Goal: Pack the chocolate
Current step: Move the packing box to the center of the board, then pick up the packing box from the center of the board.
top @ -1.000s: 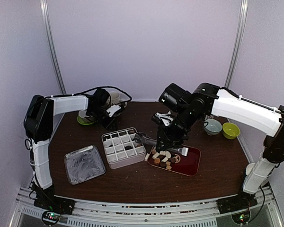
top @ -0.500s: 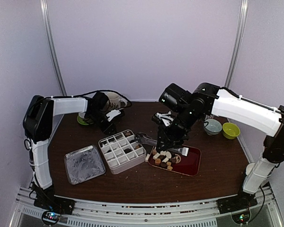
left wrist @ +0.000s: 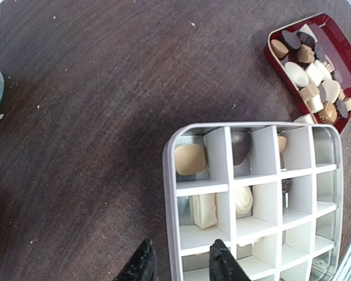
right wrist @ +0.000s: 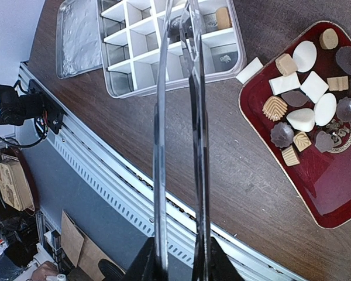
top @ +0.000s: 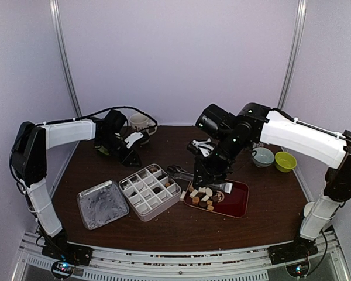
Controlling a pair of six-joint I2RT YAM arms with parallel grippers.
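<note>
Several chocolate pieces [top: 202, 196] in white, tan and dark brown lie at the left end of the red tray [top: 237, 202]; they also show in the right wrist view [right wrist: 307, 117] and the left wrist view [left wrist: 313, 76]. One white piece [right wrist: 248, 70] sits on the table beside the tray. The white divided box [top: 164, 205] holds a few pieces: tan [left wrist: 190, 159], dark [left wrist: 240, 146], white [left wrist: 205, 209]. My right gripper [top: 207, 174] [right wrist: 178, 257] is shut on the metal tongs [right wrist: 190, 117], whose tips hover over the box's far cells. My left gripper [top: 130, 157] [left wrist: 181, 260] stands open, short of the box's far left side.
A foil-lined lid [top: 102, 204] lies left of the box. A mug [top: 140, 123] stands at the back beside the left arm. A grey bowl [top: 262, 157] and a green bowl [top: 285, 161] sit at the right. The table's front rail [right wrist: 105, 170] runs along the table's near edge.
The divided box has turned and slid a little left and nearer. The left arm has drawn back to the left, away from it. The right arm and tongs have stayed put.
</note>
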